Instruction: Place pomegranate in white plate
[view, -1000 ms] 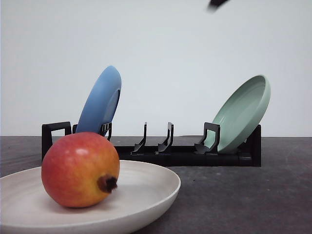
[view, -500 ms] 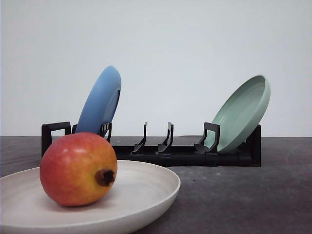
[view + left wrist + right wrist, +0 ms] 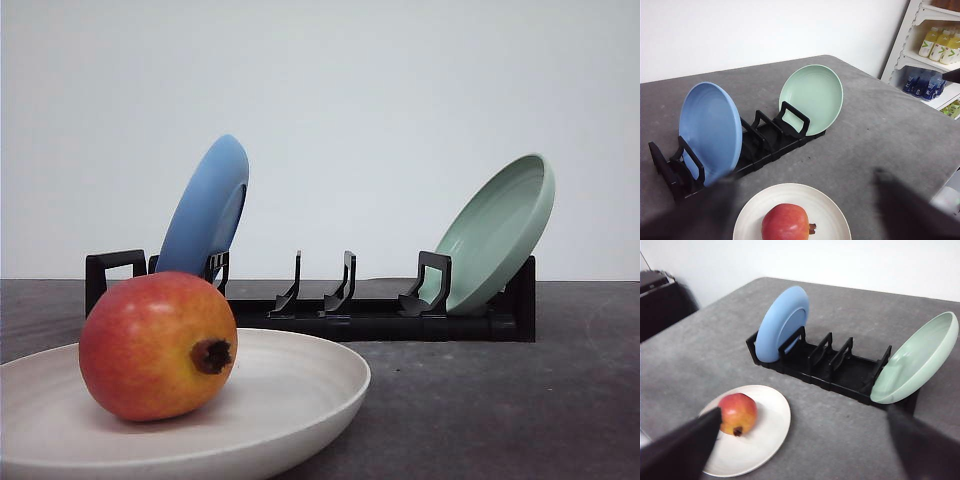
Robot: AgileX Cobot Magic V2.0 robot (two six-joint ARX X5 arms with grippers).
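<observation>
Pomegranate (image 3: 157,346) is seated in white plate (image 3: 300,395), rolled slightly since a second ago; task judged done. Both hands (image 3: 805,460) are seen spread wide, nothing held.

- Pomegranate (image 3: 157,346) sits slightly further left on the white plate (image 3: 300,385) than a second ago; the shift is small.
- Its dark crown nub now points more toward the camera and sits higher on the fruit; a second ago it was lower and angled to the right.
- The dark blurred shape at the top edge of the front view, right of centre, seen a second ago, is gone; it was already out half a second ago.
</observation>
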